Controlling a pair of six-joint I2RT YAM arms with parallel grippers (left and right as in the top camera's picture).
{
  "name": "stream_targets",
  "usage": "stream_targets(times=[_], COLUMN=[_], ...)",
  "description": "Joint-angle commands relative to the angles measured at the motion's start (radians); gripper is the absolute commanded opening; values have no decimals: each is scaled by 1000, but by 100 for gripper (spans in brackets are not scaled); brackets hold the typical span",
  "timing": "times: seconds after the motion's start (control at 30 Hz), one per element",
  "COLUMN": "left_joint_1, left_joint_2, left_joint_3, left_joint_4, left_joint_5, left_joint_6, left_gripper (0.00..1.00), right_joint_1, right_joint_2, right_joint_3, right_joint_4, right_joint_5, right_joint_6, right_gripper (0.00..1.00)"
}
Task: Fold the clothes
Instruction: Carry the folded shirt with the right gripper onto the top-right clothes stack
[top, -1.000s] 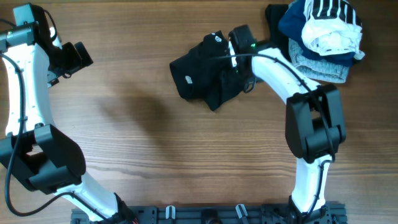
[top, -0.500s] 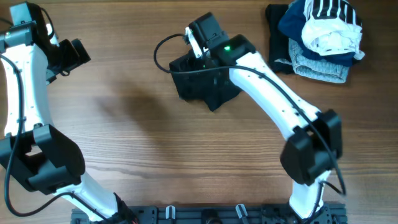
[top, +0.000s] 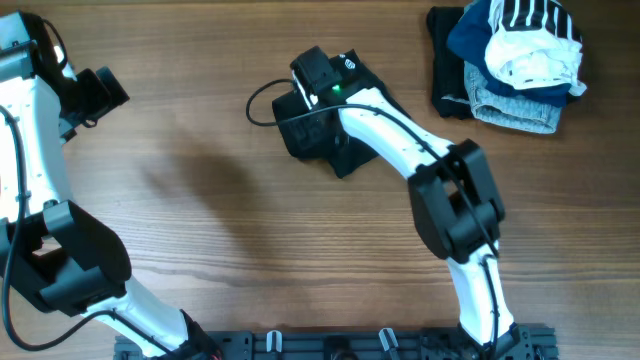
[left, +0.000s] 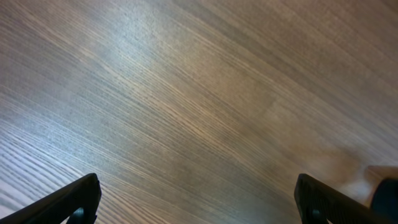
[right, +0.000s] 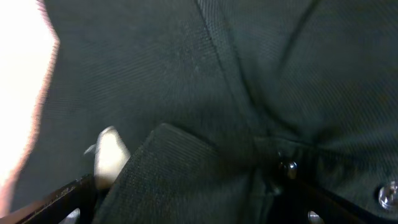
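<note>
A crumpled black garment lies on the wooden table at top centre. My right gripper is low over its left part. In the right wrist view the black fabric fills the frame, with a white tag and metal snaps. The right gripper's fingers are spread wide, with a fold of fabric between them. My left gripper is at the far left, open and empty over bare wood.
A pile of clothes, blue, grey, white and black-striped, sits at the top right corner. The right arm stretches across the black garment. Bare wooden table spreads over the middle and front.
My right gripper has swung left from the garment's right side to its left part and dropped onto it. The left gripper has drifted slightly left.
</note>
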Motion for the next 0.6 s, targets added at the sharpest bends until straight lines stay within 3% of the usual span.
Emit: stream_targets(times=[0.0,0.23,0.27,0.3,0.33,0.37,0.57], left_joint_1=[2,2,2,2,2,2,2], left_joint_2=[2,2,2,2,2,2,2], left_joint_3=[-38,-79,-80,-80,-80,-80,-80], left_joint_4=[8,33,33,34,35,37,36], left_joint_5=[-6,-6,-6,-6,-6,-6,-6], left_joint_6=[-17,-17,-17,-17,-17,-17,-17], left_gripper=[100,100,100,100,100,100,100], right_joint_1=[6,6,5,5,4,2,-29], right_joint_2=[96,218,235,244,245,245,190], right_joint_3=[-3,-3,-3,-3,-3,-3,43], right_joint_4=[24,39,26,11,-3,-11,-100], right_joint_5=[93,111,111,111,111,111,110], right_joint_6=[-28,-27,-23,-19,-15,-4,62], right_gripper=[100,99,92,76,50,7,4])
